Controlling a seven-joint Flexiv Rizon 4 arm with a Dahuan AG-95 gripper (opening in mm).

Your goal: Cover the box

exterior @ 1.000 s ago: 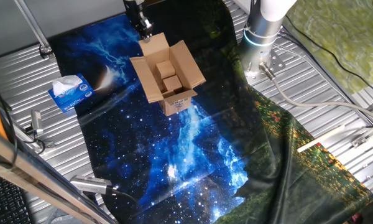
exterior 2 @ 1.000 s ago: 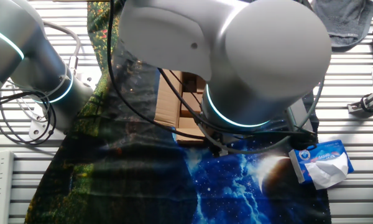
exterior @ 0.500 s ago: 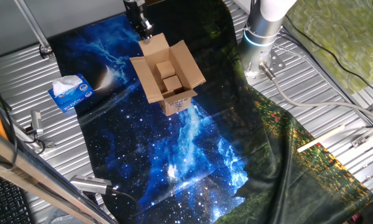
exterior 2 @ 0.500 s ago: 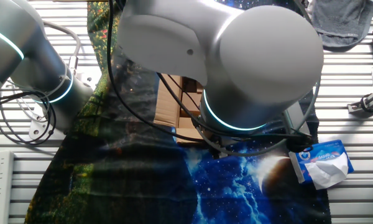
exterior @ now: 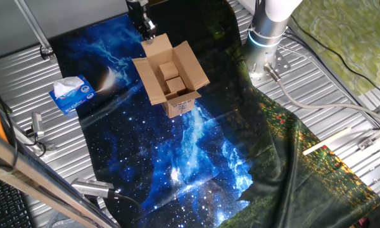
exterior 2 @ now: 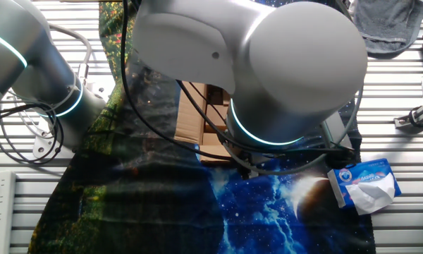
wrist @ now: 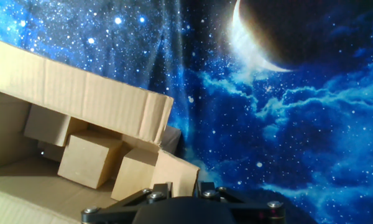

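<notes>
The brown cardboard box [exterior: 153,82] stands open on the starry blue cloth, its four flaps spread and a white label [exterior: 180,106] on its near side. Small cardboard blocks [exterior: 173,78] lie inside. My gripper [exterior: 145,28] is at the box's far flap [exterior: 157,44]. In the hand view the box [wrist: 81,99] fills the left, with the blocks [wrist: 90,158] inside, and a flap corner [wrist: 174,171] runs down between my gripper's [wrist: 184,185] fingers, which stand slightly open. In the other fixed view the arm hides most of the box [exterior 2: 197,120].
A blue and white tissue box [exterior: 71,94] lies left of the box on the cloth edge; it also shows in the other fixed view [exterior 2: 363,182]. The robot base [exterior: 266,38] stands at the back right. Metal rods and clamps [exterior: 35,130] sit along the left.
</notes>
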